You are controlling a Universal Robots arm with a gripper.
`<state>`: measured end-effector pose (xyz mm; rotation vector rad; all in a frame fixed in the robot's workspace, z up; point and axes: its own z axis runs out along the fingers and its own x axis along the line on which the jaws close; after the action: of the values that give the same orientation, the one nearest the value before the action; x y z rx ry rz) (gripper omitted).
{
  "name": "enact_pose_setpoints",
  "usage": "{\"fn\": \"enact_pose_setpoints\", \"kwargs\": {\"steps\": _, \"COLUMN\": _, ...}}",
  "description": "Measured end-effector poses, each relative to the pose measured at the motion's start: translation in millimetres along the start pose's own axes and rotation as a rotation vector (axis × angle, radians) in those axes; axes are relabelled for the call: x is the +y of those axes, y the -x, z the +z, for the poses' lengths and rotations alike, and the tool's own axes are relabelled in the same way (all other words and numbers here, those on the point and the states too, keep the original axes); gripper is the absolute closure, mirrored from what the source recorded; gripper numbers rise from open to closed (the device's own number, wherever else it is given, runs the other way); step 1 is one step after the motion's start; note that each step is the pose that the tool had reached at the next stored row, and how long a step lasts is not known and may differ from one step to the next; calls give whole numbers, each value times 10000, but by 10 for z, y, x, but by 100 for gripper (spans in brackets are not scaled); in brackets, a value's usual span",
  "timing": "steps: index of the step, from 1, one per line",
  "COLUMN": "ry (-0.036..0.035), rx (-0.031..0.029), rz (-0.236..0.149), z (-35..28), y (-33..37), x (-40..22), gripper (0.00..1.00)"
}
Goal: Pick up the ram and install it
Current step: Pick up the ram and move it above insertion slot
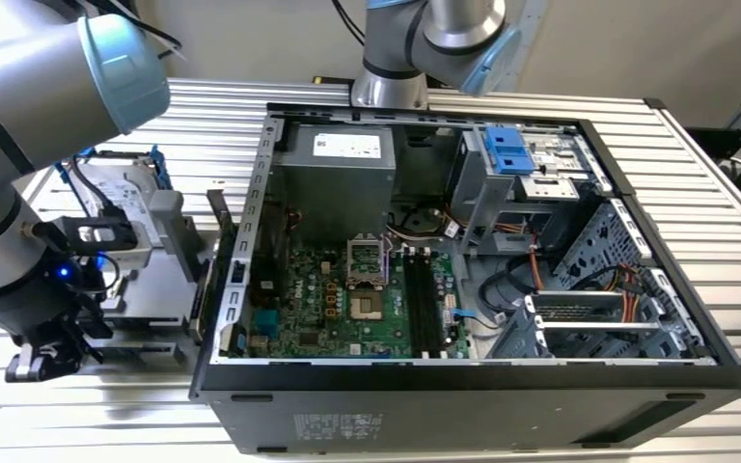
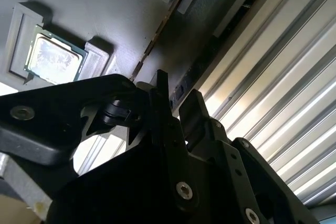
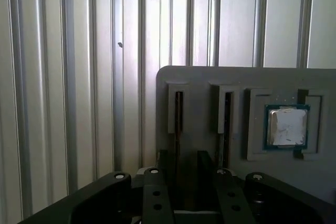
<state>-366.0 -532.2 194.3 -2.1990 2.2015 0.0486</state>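
One arm [image 1: 11,241] fills the exterior view's left, bent over beside the open computer case [image 1: 474,405], wrist aimed at the ribbed surface [image 3: 63,77]. Ahead of the tool [image 3: 182,157] sits a grey tray [image 3: 210,80]. The tool's fingers [image 3: 163,162] stand apart, gripping nothing, one on either side of the ram [image 3: 178,119]. The ram stands on edge in a tray slot, its long axis running straight away from the tool, parallel to the surface's ribs. Beyond a second slot [image 3: 227,114], off to the tool's side, lies a processor chip [image 3: 286,126]. A white label [image 1: 347,145] inside the case bears print I cannot read.
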Motion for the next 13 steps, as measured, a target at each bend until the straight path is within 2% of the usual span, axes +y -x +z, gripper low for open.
{"fn": "enact_pose_setpoints", "kwargs": {"steps": 4, "ry": -1, "rx": 0, "rz": 0, "z": 0, "y": 0, "x": 0, "gripper": 0}}
{"fn": "enact_pose_setpoints", "kwargs": {"steps": 5, "ry": 0, "rx": 0, "rz": 0, "z": 0, "y": 0, "x": 0, "gripper": 100}}
{"fn": "enact_pose_setpoints", "kwargs": {"steps": 13, "ry": -1, "rx": 0, "rz": 0, "z": 0, "y": 0, "x": 0, "gripper": 100}}
